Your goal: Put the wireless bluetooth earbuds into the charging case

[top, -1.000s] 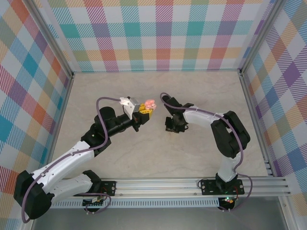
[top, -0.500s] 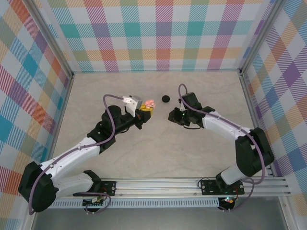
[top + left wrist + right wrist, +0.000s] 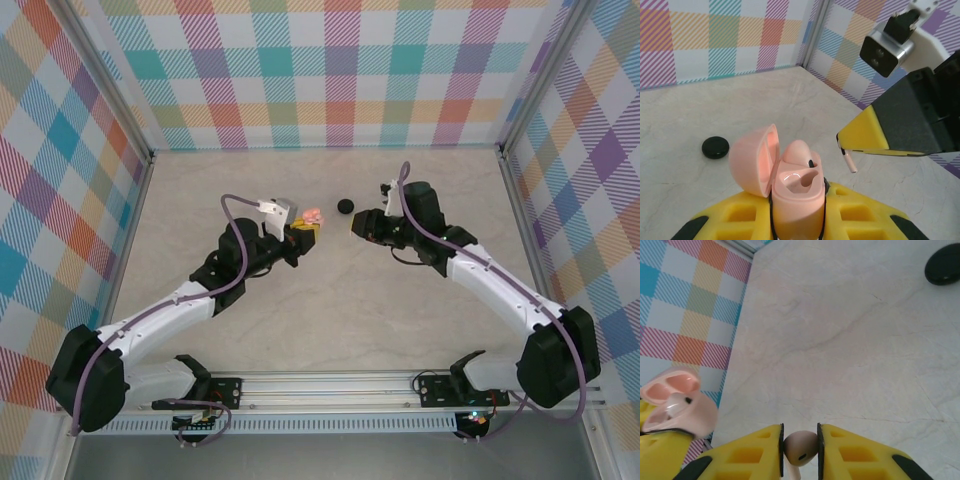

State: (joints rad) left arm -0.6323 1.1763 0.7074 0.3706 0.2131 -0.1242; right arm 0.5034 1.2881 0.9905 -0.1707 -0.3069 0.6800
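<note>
In the right wrist view the right gripper (image 3: 800, 439) is closed narrowly on a pale pinkish earbud (image 3: 801, 446). Its rounded head is pinched between the yellow fingers (image 3: 752, 452), and the stem is cut off by the bottom edge. From the left wrist view only the thin tip of that stem (image 3: 850, 163) pokes below the right gripper (image 3: 852, 147).

The left gripper (image 3: 797, 207) is clamped around the lower half of the charging case (image 3: 795, 195), hiding its base and holding it up off the table (image 3: 330, 310). The case's lid (image 3: 752, 160) is swung open to the left. The near well is glossy and bare. The far well holds what looks like a second earbud (image 3: 798, 150), though its shape blends into the pink shell.

Further off, a small black disc (image 3: 715, 148) lies flat on the table. I cannot tell what it is.

From overhead, the two grippers face each other, close but apart, with the case (image 3: 314, 216) at the left one's fingers and the disc (image 3: 345, 206) visible in the gap between them.
</note>
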